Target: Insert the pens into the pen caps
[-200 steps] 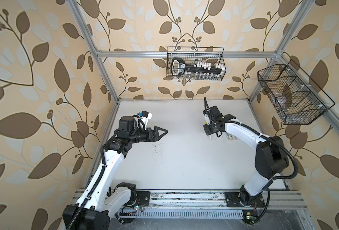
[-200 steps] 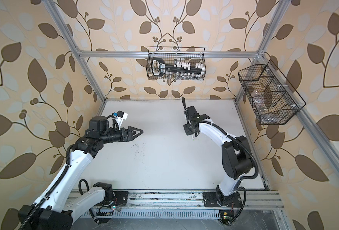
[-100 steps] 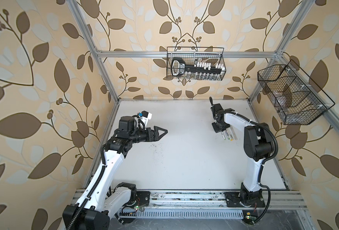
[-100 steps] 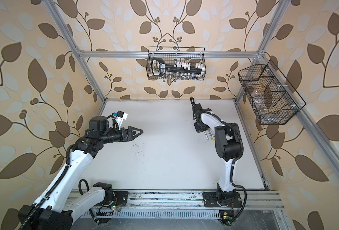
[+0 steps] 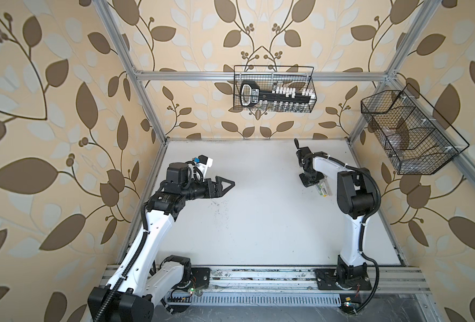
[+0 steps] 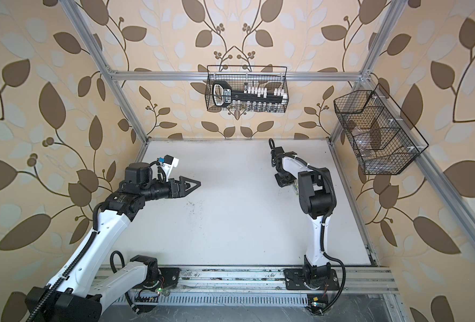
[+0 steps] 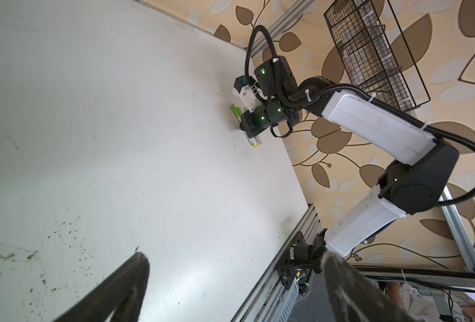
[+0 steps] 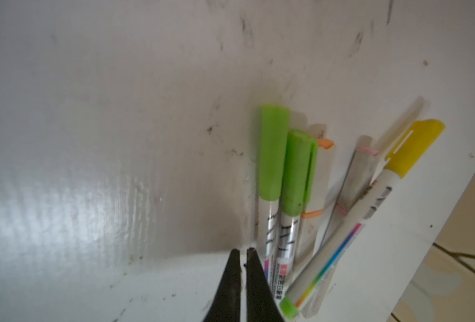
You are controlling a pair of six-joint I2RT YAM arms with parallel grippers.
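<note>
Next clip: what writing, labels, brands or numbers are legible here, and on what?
No text is legible.
On the pens: dark lettering along the barrels, too blurred to read.
On the black tool in the back wire basket: pale label, too small to read.
On the left arm: small white marking on a joint, too small to read.
</note>
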